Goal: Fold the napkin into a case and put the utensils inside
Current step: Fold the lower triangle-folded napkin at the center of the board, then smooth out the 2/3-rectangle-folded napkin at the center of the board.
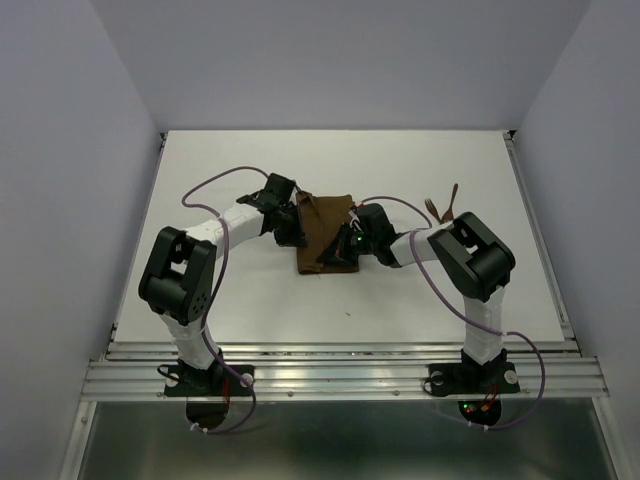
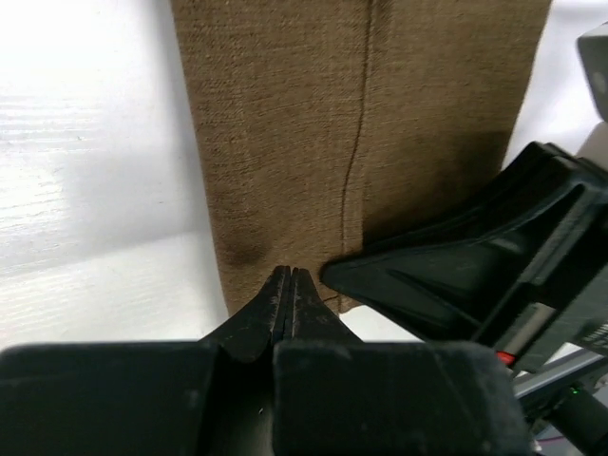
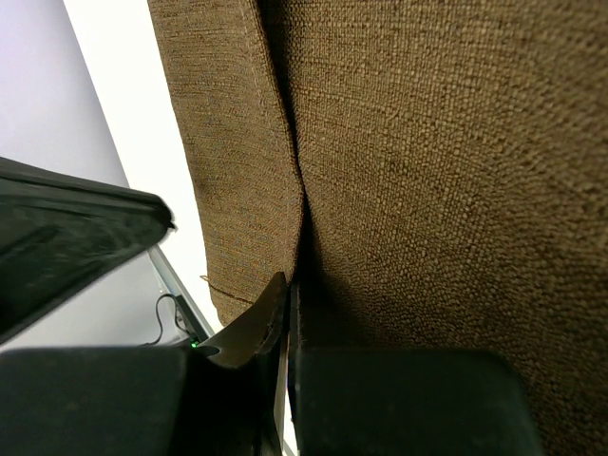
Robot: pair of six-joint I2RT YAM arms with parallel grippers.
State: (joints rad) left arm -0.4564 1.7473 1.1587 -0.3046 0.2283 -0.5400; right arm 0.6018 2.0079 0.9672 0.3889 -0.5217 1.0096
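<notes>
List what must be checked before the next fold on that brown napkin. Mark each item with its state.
1. Left hand shut, tips at the edge of the napkin: ok.
2. Right hand shut, tips at the line where two layers meet: ok.
3. Cloth really pinched in either hand: cannot tell, since the tips hide it.
4. Napkin narrowed to a case: not ok. It is a broad layered rectangle.
5. Utensils clear of the cloth: ok. They lie apart on the table, by the right arm's elbow.
6. Hands clear of each other: cannot tell. They are close together over the napkin.
</notes>
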